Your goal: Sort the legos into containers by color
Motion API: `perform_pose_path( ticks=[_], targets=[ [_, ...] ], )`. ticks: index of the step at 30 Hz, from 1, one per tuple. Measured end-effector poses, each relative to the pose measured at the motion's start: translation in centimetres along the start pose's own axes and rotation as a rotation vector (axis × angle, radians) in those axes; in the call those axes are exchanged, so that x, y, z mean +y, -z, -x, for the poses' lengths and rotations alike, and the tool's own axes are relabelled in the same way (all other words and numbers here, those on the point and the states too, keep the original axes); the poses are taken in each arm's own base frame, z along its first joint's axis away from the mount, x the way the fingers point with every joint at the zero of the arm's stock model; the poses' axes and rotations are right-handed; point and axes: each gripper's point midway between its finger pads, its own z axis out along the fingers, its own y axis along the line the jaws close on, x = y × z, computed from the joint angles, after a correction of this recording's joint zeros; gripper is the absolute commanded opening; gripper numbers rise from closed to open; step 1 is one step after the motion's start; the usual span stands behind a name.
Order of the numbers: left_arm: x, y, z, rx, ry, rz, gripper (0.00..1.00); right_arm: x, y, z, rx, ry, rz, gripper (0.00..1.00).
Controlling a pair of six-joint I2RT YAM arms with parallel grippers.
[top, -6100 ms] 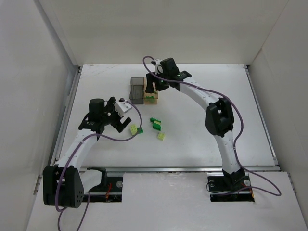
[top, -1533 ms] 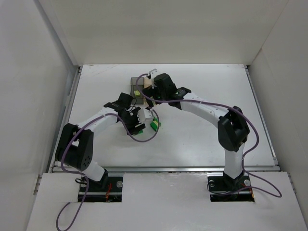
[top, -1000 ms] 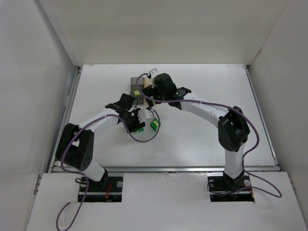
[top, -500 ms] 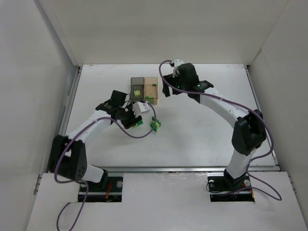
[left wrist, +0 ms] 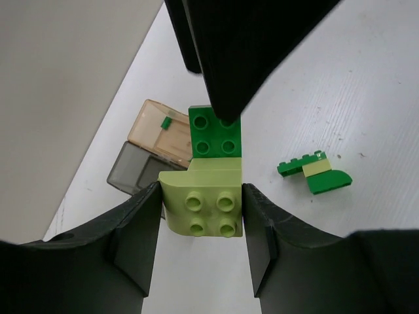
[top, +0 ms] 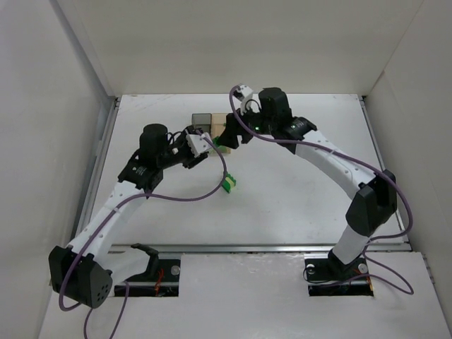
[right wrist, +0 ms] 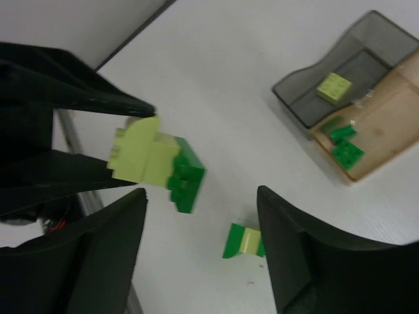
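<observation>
My left gripper (left wrist: 201, 191) is shut on a pale yellow-green lego (left wrist: 204, 204) with a dark green lego (left wrist: 211, 137) stuck to its far end; the pair hangs above the table. My right gripper (right wrist: 200, 196) stands open right beside that pair (right wrist: 154, 161), one finger (left wrist: 243, 59) overlapping the dark green half. In the top view the two grippers (top: 198, 143) (top: 227, 135) meet just in front of the containers. The smoky grey bin (right wrist: 308, 98) holds a pale lego (right wrist: 334, 87); the tan bin (right wrist: 386, 140) holds dark green legos (right wrist: 344, 145).
A small clump of dark green and pale legos (top: 227, 183) lies on the white table in front of the bins, also visible below my right gripper as a clump (right wrist: 243, 241). White walls enclose the table at the back and on both sides.
My left gripper has lifted the joined lego pair off the table toward the bins. My right gripper has swung in from the back right to meet it, its jaws narrowing.
</observation>
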Motion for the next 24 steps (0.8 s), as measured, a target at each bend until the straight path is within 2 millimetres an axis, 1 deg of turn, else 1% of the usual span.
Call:
perform_pose_path(
  ticks=[1, 2, 3, 4, 5, 9, 10, 13, 14, 15, 17, 18, 20, 21, 23, 24],
  targets=[
    [0.1, -0.1, 0.2, -0.007, -0.001, 0.004, 0.00, 0.7, -0.3, -0.1, 0.006, 0.003, 0.031, 0.67],
    [0.2, -0.1, 0.3, -0.013, 0.000, 0.009, 0.00, 1.5, -0.6, -0.3, 0.015, 0.002, 0.062, 0.61],
    [0.2, -0.1, 0.4, -0.015, 0.000, 0.010, 0.00, 2.1, -0.8, -0.6, 0.024, -0.002, 0.086, 0.61],
    [0.3, -0.2, 0.4, -0.018, 0.001, 0.013, 0.00, 2.6, -0.9, -0.9, 0.034, -0.010, 0.107, 0.58],
    [0.5, -0.3, 0.5, -0.021, 0.002, 0.018, 0.00, 2.8, -1.1, -1.1, 0.041, -0.014, 0.122, 0.58],
    [0.9, -0.5, 0.7, -0.035, 0.012, 0.036, 0.00, 2.7, -1.7, -2.0, 0.067, -0.038, 0.142, 0.50],
    [0.9, -0.5, 0.8, -0.038, 0.015, 0.039, 0.00, 2.5, -2.0, -2.1, 0.071, -0.042, 0.142, 0.43],
    [1.2, -0.6, 1.3, -0.056, 0.021, 0.051, 0.00, 2.1, -2.8, -2.6, 0.087, -0.061, 0.141, 0.32],
    [1.3, -0.6, 1.4, -0.061, 0.022, 0.053, 0.00, 2.0, -3.0, -2.8, 0.091, -0.068, 0.141, 0.22],
    [1.3, -0.6, 1.4, -0.063, 0.022, 0.055, 0.00, 2.0, -3.1, -2.9, 0.096, -0.076, 0.144, 0.20],
    [1.5, -0.6, 1.2, -0.057, 0.025, 0.065, 0.00, 2.1, -3.4, -2.5, 0.094, -0.089, 0.153, 0.21],
    [1.7, -0.5, 1.1, -0.055, 0.024, 0.073, 0.00, 2.1, -3.5, -2.3, 0.091, -0.090, 0.154, 0.32],
    [1.9, -0.5, 1.1, -0.056, 0.021, 0.082, 0.00, 2.2, -3.7, -2.0, 0.088, -0.093, 0.164, 0.46],
    [1.9, -0.5, 1.1, -0.053, 0.021, 0.083, 0.00, 2.3, -3.8, -1.9, 0.089, -0.097, 0.175, 0.57],
    [1.8, -0.5, 0.8, -0.045, 0.025, 0.080, 0.00, 2.2, -3.8, -1.9, 0.090, -0.084, 0.183, 0.64],
    [1.7, -0.4, 0.8, -0.042, 0.027, 0.078, 0.00, 2.0, -3.7, -1.9, 0.089, -0.075, 0.185, 0.66]
  ],
)
